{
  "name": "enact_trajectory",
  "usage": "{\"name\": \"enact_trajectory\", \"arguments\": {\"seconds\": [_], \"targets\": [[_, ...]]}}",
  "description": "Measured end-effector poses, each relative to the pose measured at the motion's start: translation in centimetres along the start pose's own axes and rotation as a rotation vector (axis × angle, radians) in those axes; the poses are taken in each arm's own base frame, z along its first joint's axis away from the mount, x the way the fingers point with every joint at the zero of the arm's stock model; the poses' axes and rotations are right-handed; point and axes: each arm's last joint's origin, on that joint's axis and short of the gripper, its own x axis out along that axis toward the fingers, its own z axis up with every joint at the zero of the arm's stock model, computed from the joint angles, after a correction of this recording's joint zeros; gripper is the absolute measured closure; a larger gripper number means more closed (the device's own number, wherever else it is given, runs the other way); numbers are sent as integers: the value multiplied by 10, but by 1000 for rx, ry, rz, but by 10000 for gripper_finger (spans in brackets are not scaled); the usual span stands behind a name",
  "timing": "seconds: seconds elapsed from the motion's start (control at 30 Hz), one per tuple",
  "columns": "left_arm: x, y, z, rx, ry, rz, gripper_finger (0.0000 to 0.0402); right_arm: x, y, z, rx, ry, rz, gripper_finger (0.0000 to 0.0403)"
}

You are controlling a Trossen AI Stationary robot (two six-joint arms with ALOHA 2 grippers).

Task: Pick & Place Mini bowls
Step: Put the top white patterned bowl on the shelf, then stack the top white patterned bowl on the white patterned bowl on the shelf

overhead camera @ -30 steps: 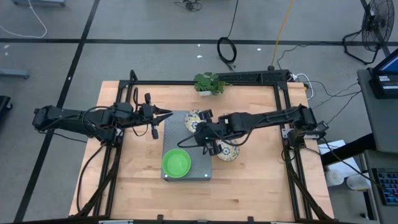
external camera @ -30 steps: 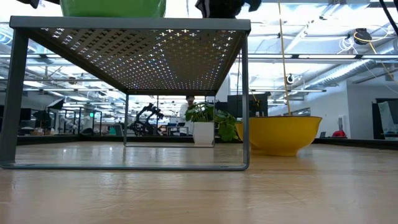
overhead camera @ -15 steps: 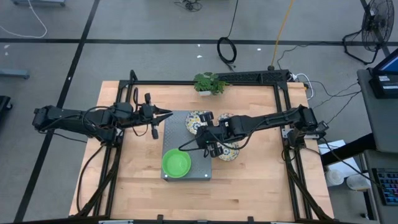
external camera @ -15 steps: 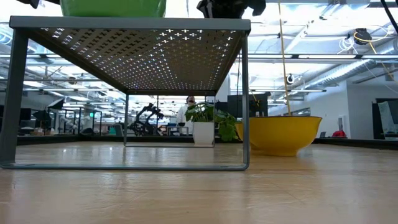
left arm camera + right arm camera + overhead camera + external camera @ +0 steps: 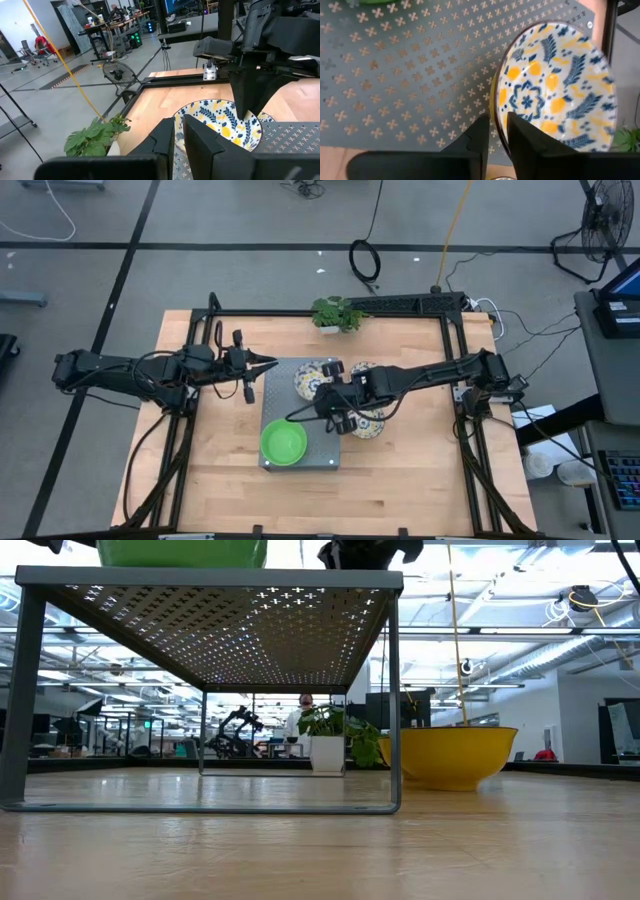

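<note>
— Where is the right claw (image 5: pixel 330 410) now?

— Over the far part of the grey perforated metal tray (image 5: pixel 272 400), its fingers (image 5: pixel 517 145) narrow, astride the rim of the cream round bowl with blue and yellow leaf pattern (image 5: pixel 555 85). Whether they pinch the rim, I cannot tell.

— Which arm is nearer?

— The right one. The left claw (image 5: pixel 268 363) waits at the tray's far-left corner, almost shut and empty.

— Other bowls?

— A plain bright green plastic bowl (image 5: pixel 283 442) sits on the tray's near part; another patterned bowl (image 5: pixel 366 425) is on the bench, right of the tray.

Bright green plastic round bowl (image 5: pixel 283 443): 1. Cream floral-patterned round bowls (image 5: pixel 310 379): 3 visible, partly hidden. Grey perforated metal tray (image 5: pixel 280 390): 1. Small green leafy potted plant (image 5: pixel 334 312): 1. Dark robot arms (image 5: pixel 130 370): 2.
</note>
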Motion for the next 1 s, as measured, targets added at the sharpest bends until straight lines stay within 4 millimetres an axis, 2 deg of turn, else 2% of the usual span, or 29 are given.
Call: {"name": "enact_trajectory", "arguments": {"seconds": [0.27,0.43,0.63,0.87,1.0], "targets": [[0,0,0,0,0,0,355,0,-1,3,9,-31,-12,322],[0,0,0,0,1,0,355,-11,-4,5,16,-61,-66,312],[0,0,-1,-6,8,-1,355,-42,-9,3,63,-118,-131,300],[0,-2,-3,-55,25,-56,355,-77,-19,-9,253,-185,-18,270],[0,-2,-3,-45,24,-56,355,-93,-22,-19,290,-170,2,250]]}}
